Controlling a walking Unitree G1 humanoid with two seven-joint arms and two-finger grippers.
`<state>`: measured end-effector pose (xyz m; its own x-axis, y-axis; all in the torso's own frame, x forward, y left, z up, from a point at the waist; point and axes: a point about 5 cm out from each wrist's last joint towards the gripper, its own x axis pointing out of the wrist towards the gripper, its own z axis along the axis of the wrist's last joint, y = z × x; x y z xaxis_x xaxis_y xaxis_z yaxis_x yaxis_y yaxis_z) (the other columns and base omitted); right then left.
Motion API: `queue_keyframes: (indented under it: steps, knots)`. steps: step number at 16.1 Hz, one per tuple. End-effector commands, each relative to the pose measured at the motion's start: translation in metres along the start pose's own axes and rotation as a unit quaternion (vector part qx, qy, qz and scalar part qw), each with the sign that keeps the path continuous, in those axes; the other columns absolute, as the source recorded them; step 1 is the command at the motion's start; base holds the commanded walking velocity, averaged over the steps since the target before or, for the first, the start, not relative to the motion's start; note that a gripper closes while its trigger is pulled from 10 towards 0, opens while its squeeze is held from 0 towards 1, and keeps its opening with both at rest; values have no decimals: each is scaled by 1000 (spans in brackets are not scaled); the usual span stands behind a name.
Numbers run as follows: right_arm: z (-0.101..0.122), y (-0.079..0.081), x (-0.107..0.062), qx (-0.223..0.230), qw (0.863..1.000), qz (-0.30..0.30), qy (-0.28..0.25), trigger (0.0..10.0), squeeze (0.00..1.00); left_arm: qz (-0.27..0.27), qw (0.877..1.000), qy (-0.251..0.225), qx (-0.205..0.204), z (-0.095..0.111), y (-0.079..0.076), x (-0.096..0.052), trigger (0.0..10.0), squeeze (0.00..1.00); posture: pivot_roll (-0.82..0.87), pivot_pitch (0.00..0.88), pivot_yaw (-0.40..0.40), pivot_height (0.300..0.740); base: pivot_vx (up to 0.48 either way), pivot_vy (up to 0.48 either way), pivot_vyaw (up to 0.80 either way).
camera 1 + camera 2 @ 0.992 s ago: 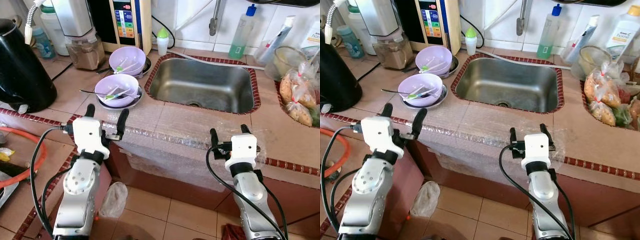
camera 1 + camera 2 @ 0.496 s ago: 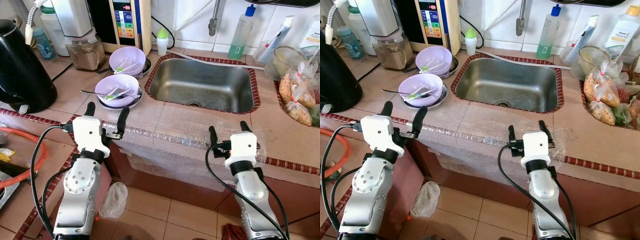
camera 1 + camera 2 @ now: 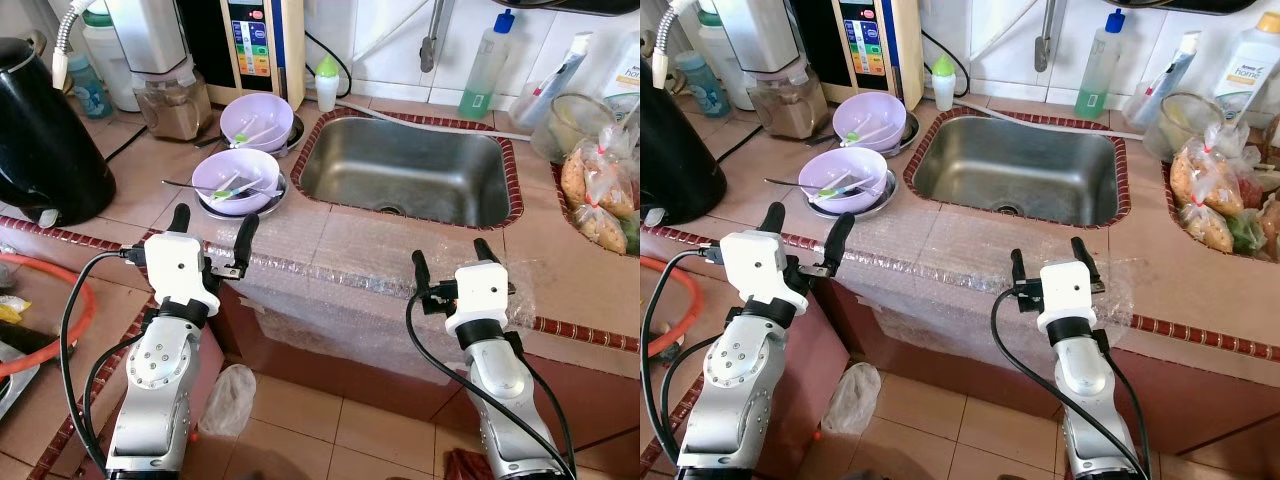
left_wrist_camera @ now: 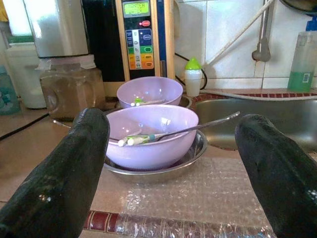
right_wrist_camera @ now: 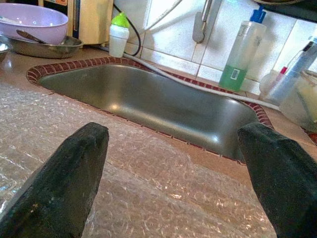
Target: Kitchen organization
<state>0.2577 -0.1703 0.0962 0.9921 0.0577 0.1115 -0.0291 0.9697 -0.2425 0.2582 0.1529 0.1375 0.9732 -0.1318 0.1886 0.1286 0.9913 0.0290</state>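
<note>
Two end effectors spread, left end effector (image 3: 211, 224), right end effector (image 3: 449, 257)

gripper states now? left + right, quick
Left gripper: open, holding nothing, at the counter edge facing the purple bowls.
Right gripper: open, holding nothing, over the bubble wrap before the sink.

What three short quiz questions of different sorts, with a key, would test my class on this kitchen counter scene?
1. True or false: the left gripper holds a spoon.
2. What does the near purple bowl sit in? A) the sink B) a metal dish C) a basket
3. Fill in: the right gripper hovers over ______ wrap in front of the sink.

Key: 1 false; 2 B; 3 bubble.
</note>
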Motion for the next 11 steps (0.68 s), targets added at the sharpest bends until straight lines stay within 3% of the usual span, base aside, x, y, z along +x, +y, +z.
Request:
queue_keyframes:
  steps: [1,9,11]
  knots:
    - [3,1,1,-3,1000,5,-9,10000,0,6,1000,-10,4,5,2,-1,10000,0,-3,3,33,740,247,0,0]
    - [0,2,-1,-5,1000,6,-5,10000,0,1,1000,-11,5,5,1,1,10000,0,-9,1,40,740,253,0,0]
    - [0,1,-2,-6,1000,7,-4,10000,0,3,1000,-10,3,5,0,0,10000,0,-8,2,39,740,0,0,0]
